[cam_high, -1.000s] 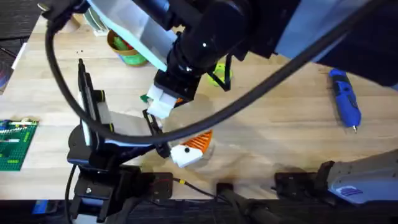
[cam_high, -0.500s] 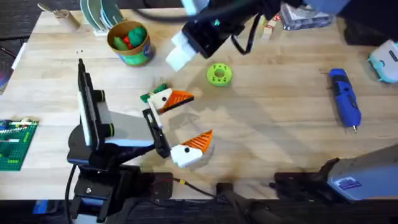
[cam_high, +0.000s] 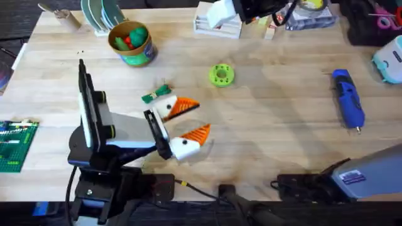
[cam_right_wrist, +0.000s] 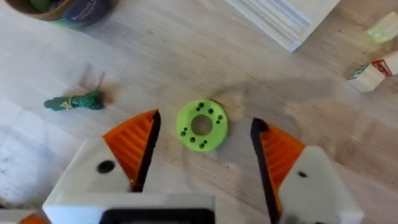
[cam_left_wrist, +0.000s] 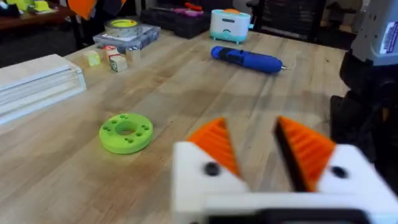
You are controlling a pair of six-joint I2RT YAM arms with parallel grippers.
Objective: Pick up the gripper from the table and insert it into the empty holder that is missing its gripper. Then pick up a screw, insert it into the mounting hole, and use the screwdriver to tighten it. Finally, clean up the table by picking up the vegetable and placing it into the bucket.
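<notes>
Two claws, both empty. Our left gripper [cam_high: 196, 118], low in the frame's centre, gapes wide, with one vegetable [cam_high: 156, 95] just beside its upper finger. Cleanup seems the step in hand, though we spot no screw; next we must close on the vegetable. One screwdriver [cam_high: 348, 99] lies at right and one bucket [cam_high: 130, 43] at upper left. The right gripper [cam_right_wrist: 205, 124] is spread wide too.
</notes>
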